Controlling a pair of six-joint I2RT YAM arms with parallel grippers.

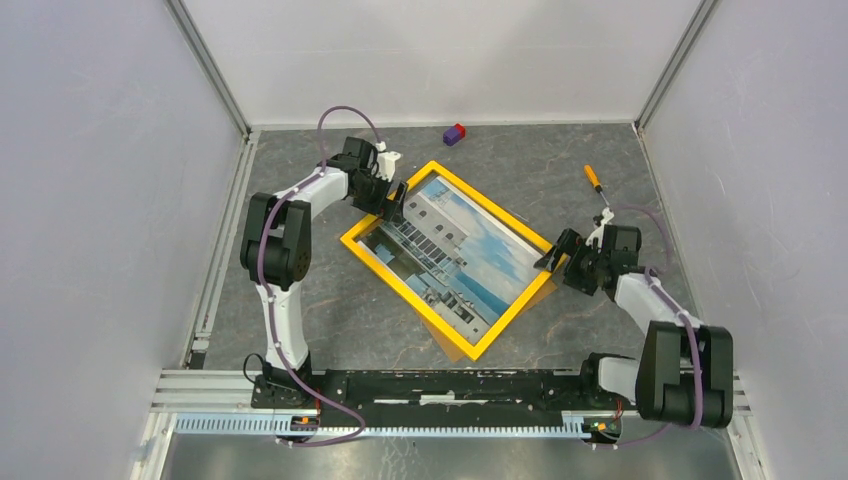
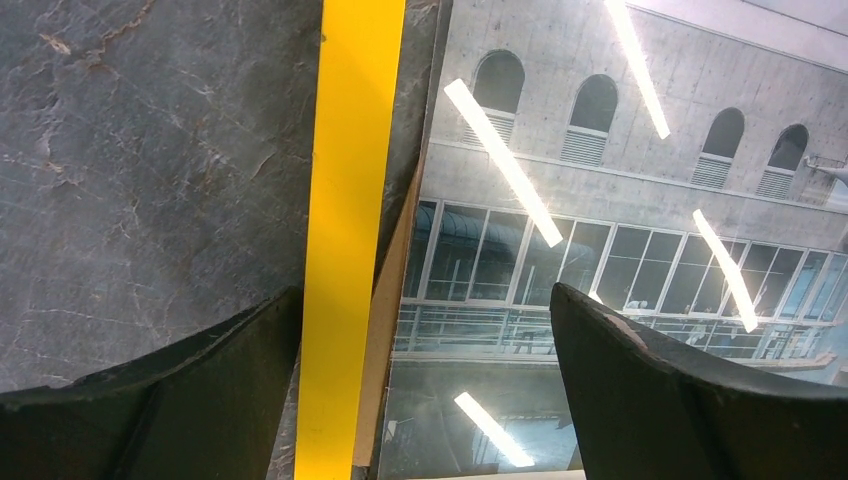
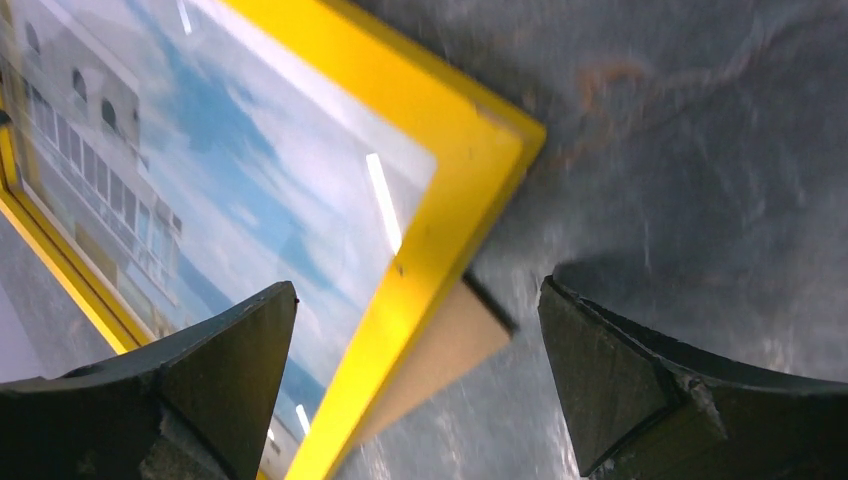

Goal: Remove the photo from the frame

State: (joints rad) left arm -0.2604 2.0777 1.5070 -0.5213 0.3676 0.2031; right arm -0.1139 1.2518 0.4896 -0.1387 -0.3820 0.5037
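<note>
Yellow-orange is the narrow border of the frame (image 1: 352,240), which lies turned diagonally in the middle of the grey stone-look counter (image 1: 330,320), face up. The photo (image 1: 455,250) of the white building is inside it and not yet taken out. Its surface is glossy and reflects the ceiling lamps; whether a clear pane covers it cannot be told.

The left end effector (image 1: 388,200) is at the middle of the frame's upper-left side. The wrist view shows its fingers (image 2: 640,380) wide apart, one over the counter and one over the photo, with the yellow bar between them; they hold nothing. The right end effector (image 1: 553,257) is at the three o'clock corner, also wide open and empty, straddling that corner. There a brown backing board (image 3: 440,345) sticks out from under the border, so the parts seem already loosened.

The risks, as a judgement: if either end effector closes on border and board together, the photo stays trapped between them. If only one side lifts, the frame may pivot or slide on the smooth counter, and the loose board or the print could slip out and bend. An orange-handled screwdriver (image 1: 596,182) at two o'clock and a small purple-and-red block (image 1: 454,134) at twelve o'clock could be struck by a sliding frame.
</note>
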